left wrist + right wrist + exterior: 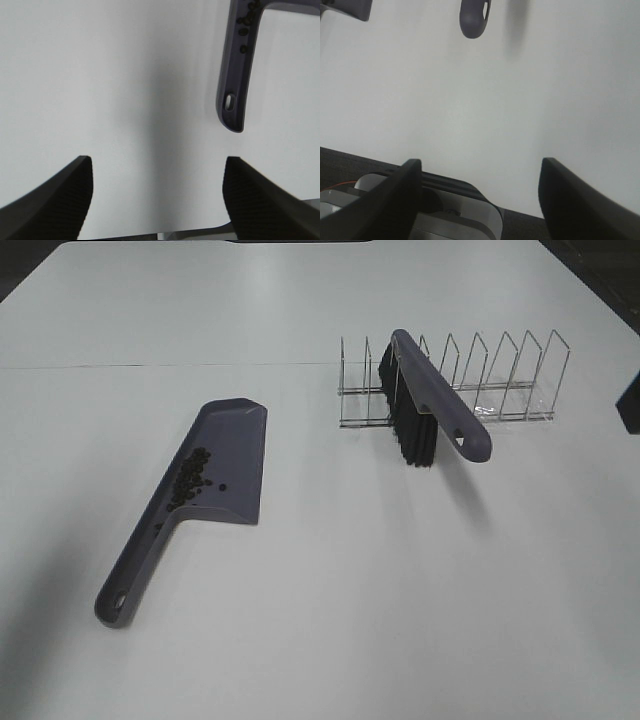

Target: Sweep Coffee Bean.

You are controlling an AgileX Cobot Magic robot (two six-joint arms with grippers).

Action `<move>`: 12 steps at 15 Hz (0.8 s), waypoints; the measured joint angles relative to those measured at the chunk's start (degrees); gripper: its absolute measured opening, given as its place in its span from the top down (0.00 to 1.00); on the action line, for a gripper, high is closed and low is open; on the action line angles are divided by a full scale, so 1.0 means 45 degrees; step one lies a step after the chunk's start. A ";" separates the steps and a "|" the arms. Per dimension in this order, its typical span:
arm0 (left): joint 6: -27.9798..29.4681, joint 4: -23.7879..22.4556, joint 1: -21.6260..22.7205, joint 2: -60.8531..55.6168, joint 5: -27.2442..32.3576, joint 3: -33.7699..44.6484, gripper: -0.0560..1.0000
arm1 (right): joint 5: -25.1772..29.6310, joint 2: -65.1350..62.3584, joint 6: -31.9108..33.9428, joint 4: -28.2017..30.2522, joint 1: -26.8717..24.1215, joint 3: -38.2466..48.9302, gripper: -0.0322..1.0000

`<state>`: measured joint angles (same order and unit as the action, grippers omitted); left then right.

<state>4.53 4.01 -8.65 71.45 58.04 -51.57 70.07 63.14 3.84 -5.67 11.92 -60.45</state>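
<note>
Left claw (157,200) spread, empty, dustpan (235,75) handle ahead | right claw (477,200) spread, empty | coffee beans (190,480) inside dustpan | brush (430,400) in rack (500,380) | sweep apparently complete

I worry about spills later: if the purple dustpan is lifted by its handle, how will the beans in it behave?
The coffee beans lie loose along one side wall of the dustpan, so they would probably roll at any tilt. The front lip looks open and flat, so tipping forward likely spills them. The dustpan looks like rigid plastic and should lift without flexing.
</note>
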 joint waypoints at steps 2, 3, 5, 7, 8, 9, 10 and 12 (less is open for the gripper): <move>0.0331 -0.0280 0.0000 -0.1031 -0.0115 0.0127 0.33 | 0.0013 -0.1350 0.0000 0.0038 0.0000 0.0866 0.37; 0.0547 -0.0573 0.0000 -0.1426 -0.0115 0.0127 0.33 | 0.0013 -0.2024 0.0000 0.0038 0.0000 0.1210 0.37; 0.0828 -0.0891 0.0000 -0.2050 -0.0089 0.0127 0.33 | 0.0025 -0.3476 0.0000 0.0064 0.0000 0.1897 0.37; 0.0879 -0.1006 0.0000 -0.2687 -0.0076 0.0153 0.33 | 0.0038 -0.4469 0.0000 0.0064 0.0000 0.2279 0.37; 0.0879 -0.1019 0.0000 -0.3272 -0.0064 0.0153 0.33 | 0.0051 -0.5679 0.0000 0.0064 0.0000 0.2712 0.37; 0.0879 -0.1057 0.0000 -0.3743 -0.0064 0.0153 0.33 | 0.0051 -0.6188 0.0000 0.0076 0.0000 0.2852 0.37; 0.0879 -0.1070 0.0000 -0.4163 -0.0051 0.0153 0.33 | 0.0051 -0.6646 0.0000 0.0127 0.0000 0.2954 0.37; 0.0879 -0.1095 0.0000 -0.4826 -0.0013 0.0255 0.33 | 0.0051 -0.7308 0.0000 0.0255 0.0000 0.2992 0.37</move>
<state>8.48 -0.92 -8.65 49.73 57.98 -50.42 70.30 30.25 3.84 -4.53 11.92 -46.98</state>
